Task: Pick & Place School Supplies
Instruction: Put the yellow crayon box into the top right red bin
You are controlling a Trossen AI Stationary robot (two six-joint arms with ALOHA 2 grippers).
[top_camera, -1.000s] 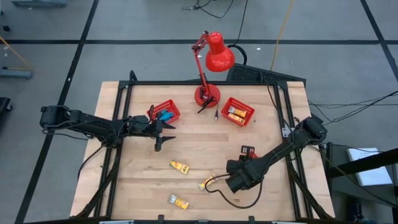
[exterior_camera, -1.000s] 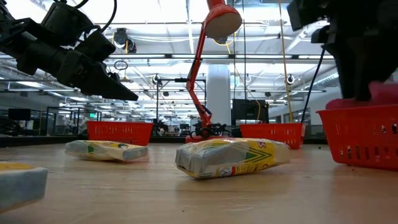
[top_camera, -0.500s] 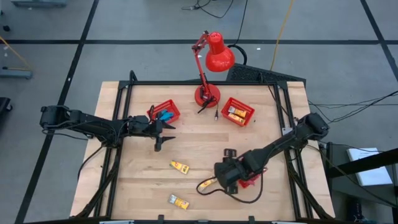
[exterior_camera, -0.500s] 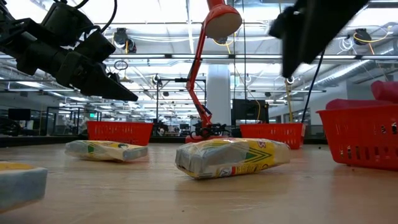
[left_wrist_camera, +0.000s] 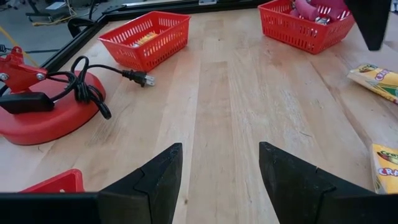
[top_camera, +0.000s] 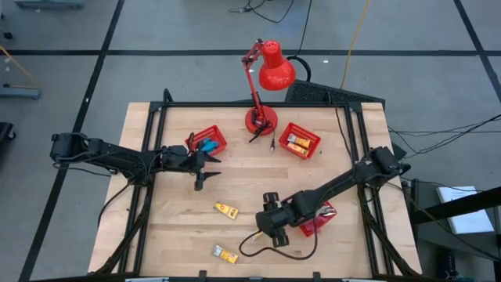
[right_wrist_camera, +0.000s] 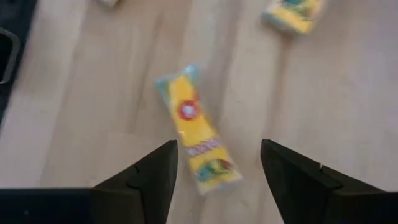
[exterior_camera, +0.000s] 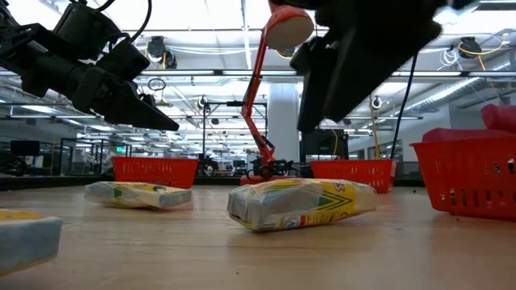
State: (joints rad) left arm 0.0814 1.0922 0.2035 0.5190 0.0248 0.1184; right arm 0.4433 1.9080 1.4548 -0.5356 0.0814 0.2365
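Three yellow-and-white packets lie flat on the wooden table: one (top_camera: 226, 210) mid-table, one (top_camera: 225, 254) near the near edge, and one (right_wrist_camera: 198, 146) straight below my right gripper (right_wrist_camera: 217, 152). In the high view the right gripper (top_camera: 268, 223) hides that packet. The right gripper is open and hovers above the packet without touching it, as the low view shows (exterior_camera: 302, 203). My left gripper (top_camera: 205, 171) is open and waits in the air beside the far-left red basket (top_camera: 207, 141), which holds light-blue blocks. Pink-handled pliers (left_wrist_camera: 314, 7) lie in the basket (top_camera: 317, 218) by the right arm.
A third red basket (top_camera: 299, 141) with yellow packets stands near the far edge, next to the red desk lamp's base (top_camera: 261, 120) and its plug (left_wrist_camera: 140, 78). The right arm's cable loops over the table (top_camera: 274, 249). Bare wood lies between the two grippers.
My right gripper has swung from beside the near-right basket toward the table's left and now hangs over the rightmost packet. Its fingers are open. The packets and baskets have stayed in place.
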